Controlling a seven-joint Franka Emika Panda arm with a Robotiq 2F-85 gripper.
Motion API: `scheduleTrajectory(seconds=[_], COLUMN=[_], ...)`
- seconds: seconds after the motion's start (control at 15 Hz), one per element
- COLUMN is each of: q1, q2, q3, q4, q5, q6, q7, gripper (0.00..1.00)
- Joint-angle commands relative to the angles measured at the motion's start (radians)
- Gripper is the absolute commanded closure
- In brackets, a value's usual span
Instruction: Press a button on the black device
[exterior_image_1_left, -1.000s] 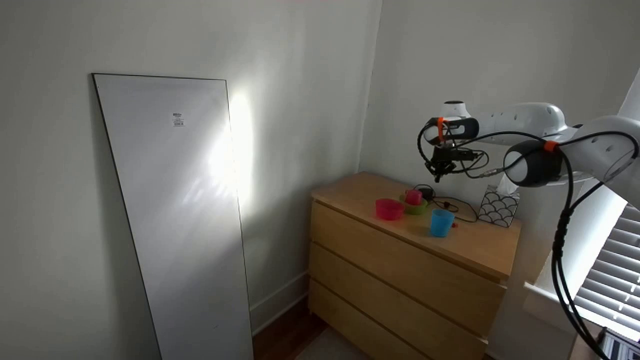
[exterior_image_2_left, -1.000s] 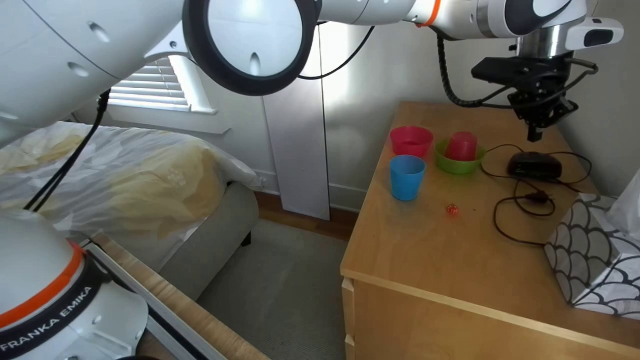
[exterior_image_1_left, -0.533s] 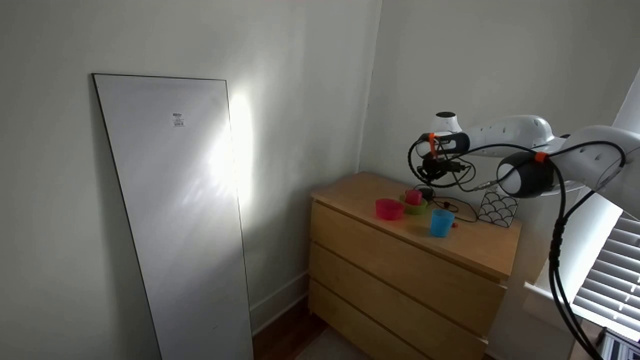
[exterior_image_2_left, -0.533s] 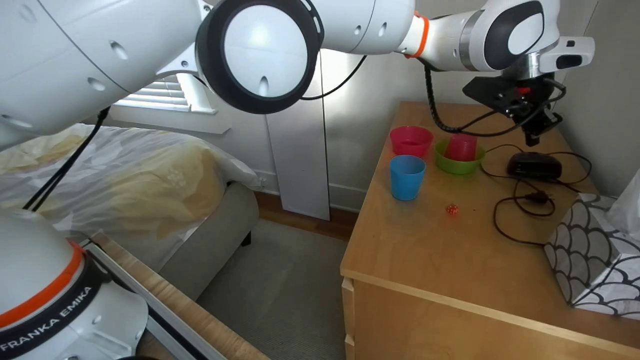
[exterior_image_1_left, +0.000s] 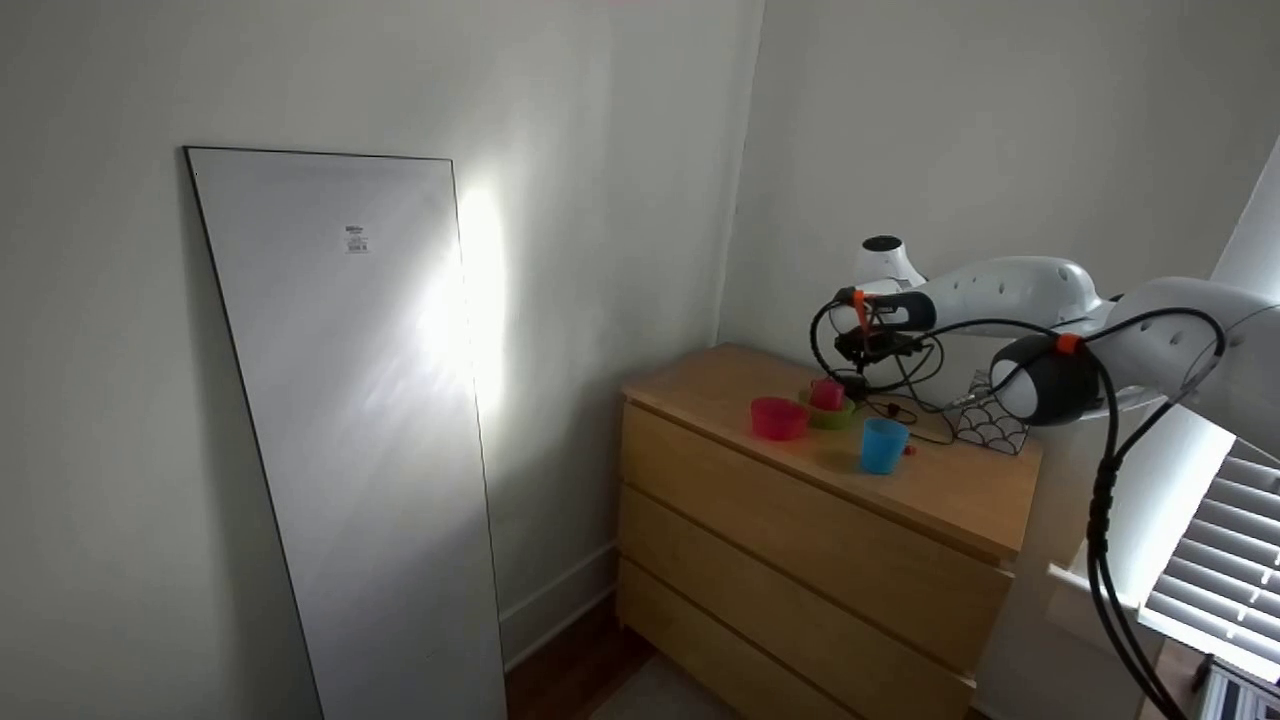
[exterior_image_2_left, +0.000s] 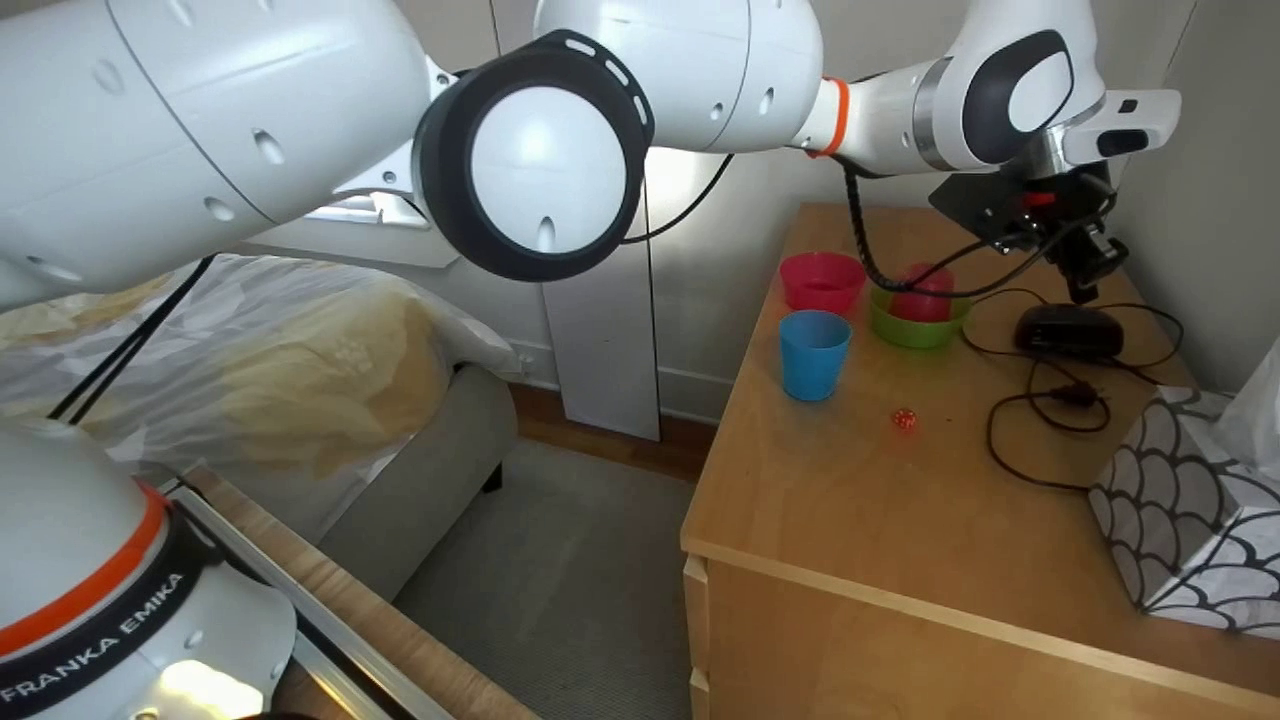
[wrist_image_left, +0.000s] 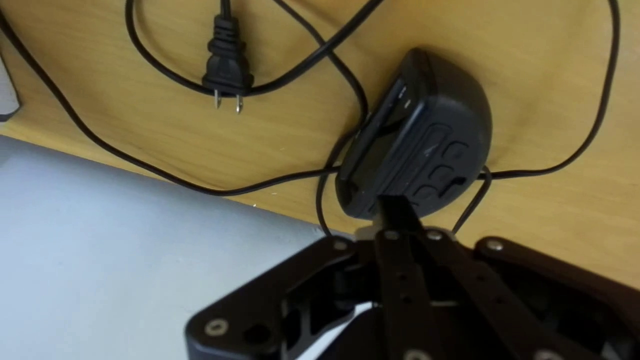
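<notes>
The black device (wrist_image_left: 425, 130) is a rounded clock-like box on the wooden dresser top. In the wrist view its dark display faces left, and a row of raised buttons (wrist_image_left: 441, 173) runs along its top. It also shows in an exterior view (exterior_image_2_left: 1068, 332). My gripper (wrist_image_left: 397, 207) is shut and empty; its fingertips overlap the lower end of the device in the wrist view and hide part of the button row. In an exterior view the gripper (exterior_image_2_left: 1083, 290) is just above the device's top; I cannot tell whether it touches.
Black cables and a plug (wrist_image_left: 227, 60) lie around the device. A green bowl (exterior_image_2_left: 915, 332) with a red cup (exterior_image_2_left: 915, 300), a pink bowl (exterior_image_2_left: 822, 283), a blue cup (exterior_image_2_left: 814, 355), a small red die (exterior_image_2_left: 904, 418) and a tissue box (exterior_image_2_left: 1170, 500) stand on the dresser (exterior_image_2_left: 850, 480). A wall rises behind.
The arm has moved down, bringing the gripper closer to the top of the black device, and the wrist has tilted. The device and the cups and bowls have not moved.
</notes>
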Motion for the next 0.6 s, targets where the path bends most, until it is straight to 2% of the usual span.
scheduleTrajectory(seconds=[0.0,0.13,0.53], q1=[0.001,-0.006,-0.005], q2=[0.02,0.045,0.061], q3=[-0.009,-0.004,-0.003], q4=[-0.008,0.027,0.029], q5=[-0.029,-0.028,-0.027], q6=[0.051,0.054,0.09], q7=[0.056,0.054,0.05], gripper=[1.0,1.0,1.0])
